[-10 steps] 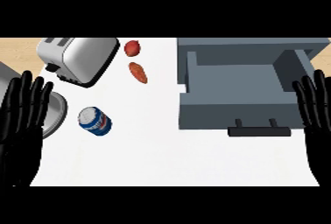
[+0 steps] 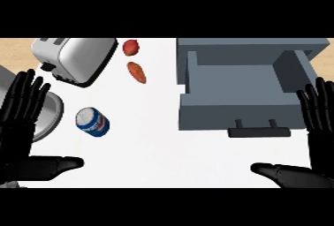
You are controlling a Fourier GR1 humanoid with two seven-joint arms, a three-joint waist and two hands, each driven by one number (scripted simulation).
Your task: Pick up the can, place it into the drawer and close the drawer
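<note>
- Your left hand (image 2: 23,128) rests with fingers spread flat, holding nothing, beside the can (image 2: 92,122).
- Your right hand (image 2: 320,128) is likewise released, near the open drawer (image 2: 238,108).

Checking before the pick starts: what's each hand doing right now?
Left hand: open, fingers straight, holding nothing; the can lies beside it, untouched.
Right hand: open, fingers straight, holding nothing, by the open drawer.
</note>
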